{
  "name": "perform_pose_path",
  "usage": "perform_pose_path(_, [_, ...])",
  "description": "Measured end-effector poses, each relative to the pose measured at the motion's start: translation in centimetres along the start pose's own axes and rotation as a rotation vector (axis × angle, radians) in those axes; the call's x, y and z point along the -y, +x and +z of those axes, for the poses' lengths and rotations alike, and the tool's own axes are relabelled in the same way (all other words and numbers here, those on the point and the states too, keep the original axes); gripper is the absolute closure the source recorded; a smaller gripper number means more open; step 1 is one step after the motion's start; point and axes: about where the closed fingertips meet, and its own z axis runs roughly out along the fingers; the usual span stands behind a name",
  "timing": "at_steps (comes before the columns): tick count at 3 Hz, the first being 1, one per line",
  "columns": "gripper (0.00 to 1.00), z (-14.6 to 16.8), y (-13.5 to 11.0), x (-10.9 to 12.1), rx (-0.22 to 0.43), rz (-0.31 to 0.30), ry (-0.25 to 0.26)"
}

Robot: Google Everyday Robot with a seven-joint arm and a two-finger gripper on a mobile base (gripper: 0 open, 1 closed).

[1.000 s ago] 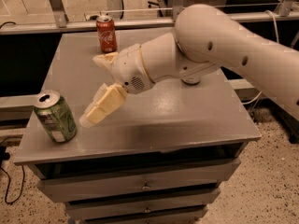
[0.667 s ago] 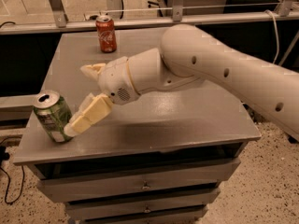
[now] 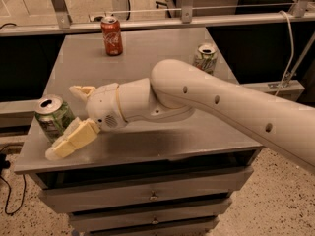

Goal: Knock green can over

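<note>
Three cans on desk [image 3: 157, 144]: green can [image 3: 49, 121] standing at front-left edge; red can [image 3: 111, 36] at back edge; white can [image 3: 205, 58] back right. Hand [image 3: 65, 121] spread, lower finger [image 3: 78, 135] touching green can.

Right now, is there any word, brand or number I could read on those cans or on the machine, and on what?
Nothing reads clearly.
Red can: white script down its side, too blurred to read.
White can: green lettering, too blurred to read.
Green can: pale patches only, nothing legible.
Gripper, open at the green can, front left: no marking visible.
</note>
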Motion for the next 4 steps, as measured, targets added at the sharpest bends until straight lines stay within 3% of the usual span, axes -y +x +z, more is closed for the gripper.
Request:
perform_pose_path(1, [0.16,2.3,0.7,0.1,0.021,0.011,0.027])
perform_pose_path(2, [0.4,3.3,1.6,0.5,0.033,0.028,0.065])
perform_pose_path(3, [0.62,1.9,2.3,1.1,0.021,0.033,0.119])
perform_pose_path(4, [0.87,-2.0,1.7,2.6,-0.035,0.006,0.193])
